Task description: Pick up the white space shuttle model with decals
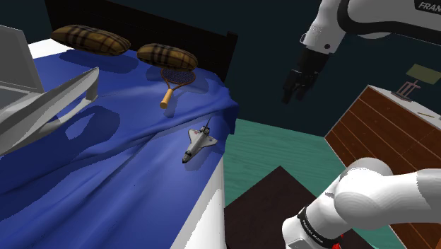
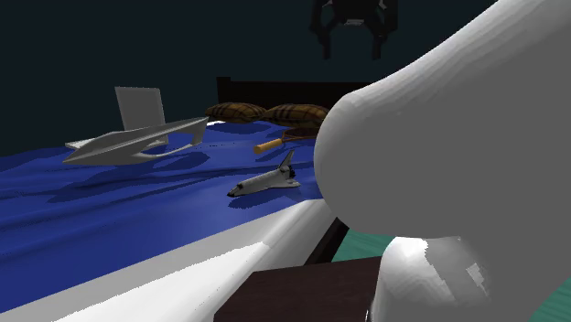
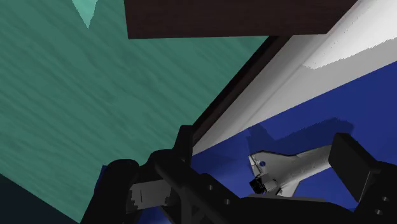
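White arm links [image 1: 374, 194] bulked up closest to the lens in the shoulder view. Beyond them the pincer [image 1: 295, 83] hung high over the green floor [image 1: 272, 145], off the bed's right side. Its fingers were spread and it carried nothing. The white space shuttle [image 1: 198, 144] lay flat on the blue bedsheet [image 1: 106, 184], close to the bed's right edge and well apart from the pincer. By my reading nothing was done yet: approach, descent, closing and lift all remained.

Farther up the bed sat a racket [image 1: 174, 79] and two plaid pillows [image 1: 90, 39], with a big grey aircraft model [image 1: 42, 113] off to the left. None of them crowded the shuttle. A wooden dresser [image 1: 385, 134] stood far right, and a dark brown box [image 1: 272, 205] sat near, beside the bed.

Over to the second exterior view: the arm loomed huge in front. The pincer's fingers dangled apart at the top, and the shuttle [image 2: 265, 184] lay below on the sheet, right of the grey aircraft.

From the wrist view, the shuttle [image 3: 286, 168] appeared between the two black fingers but far beyond them, untouched. The bed's white side ran just beside it. I'd judge that the way down looked open, with only that nearby edge and the rumpled sheet to mind.
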